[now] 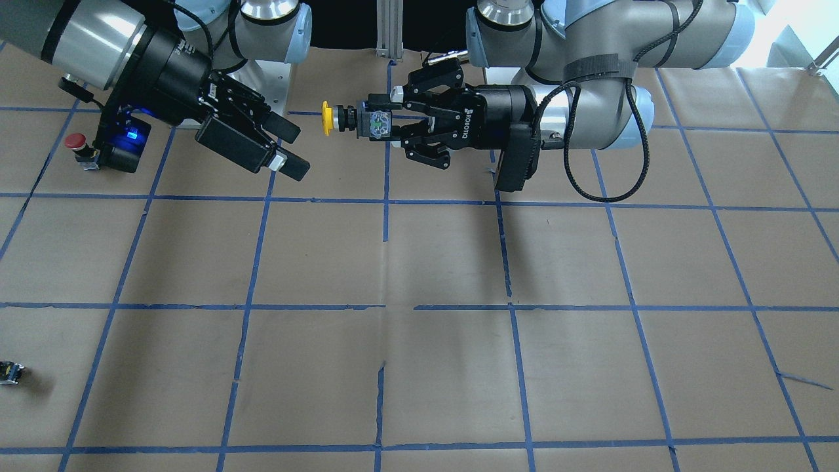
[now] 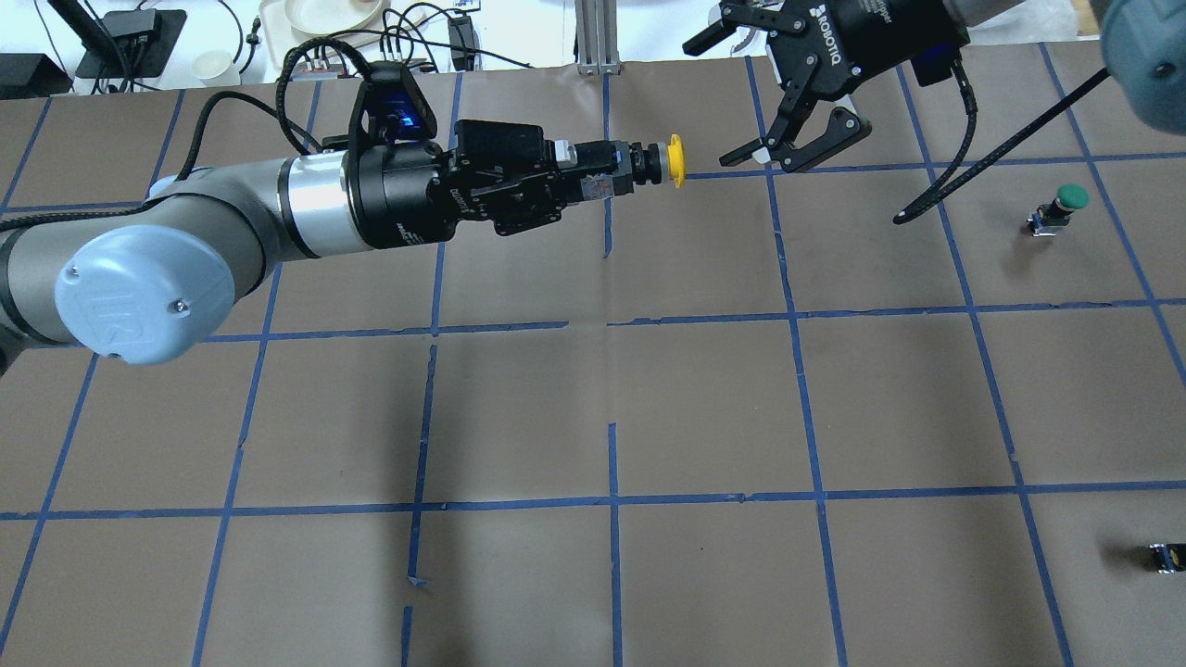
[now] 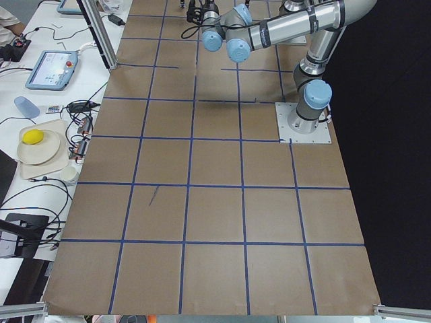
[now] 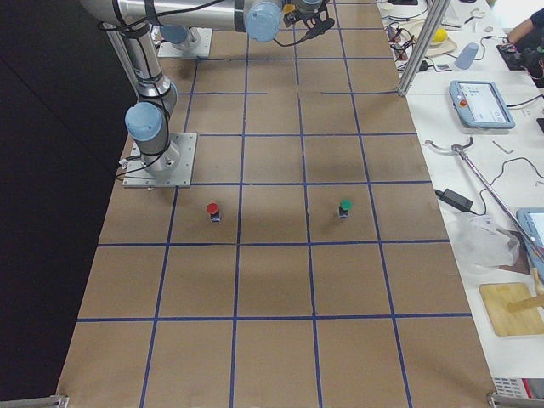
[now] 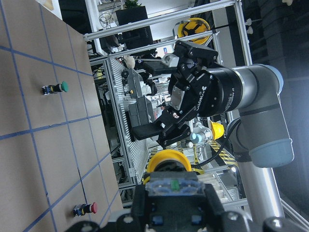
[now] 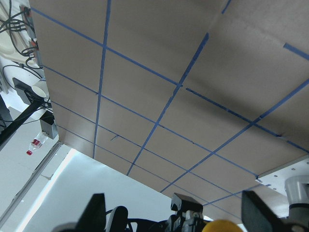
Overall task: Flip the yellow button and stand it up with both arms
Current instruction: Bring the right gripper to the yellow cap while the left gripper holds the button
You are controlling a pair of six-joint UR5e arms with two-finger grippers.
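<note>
My left gripper [image 1: 379,123] is shut on the black-and-grey body of the yellow button [image 1: 326,118]. It holds the button level above the table, with the cap pointing at my right gripper [image 1: 288,147]. The right gripper is open and empty, a short gap from the cap. In the overhead view the button [image 2: 676,160] sticks out of the left gripper [image 2: 602,178] toward the open right gripper [image 2: 713,100]. The left wrist view shows the cap [image 5: 168,162] with the open right gripper [image 5: 147,99] beyond it. The cap also peeks in at the bottom of the right wrist view [image 6: 222,226].
A red-capped button [image 1: 77,141] stands on the table under the right arm. A green-capped button [image 2: 1066,199] stands further out on the right side. The brown table [image 2: 704,408] has a blue tape grid.
</note>
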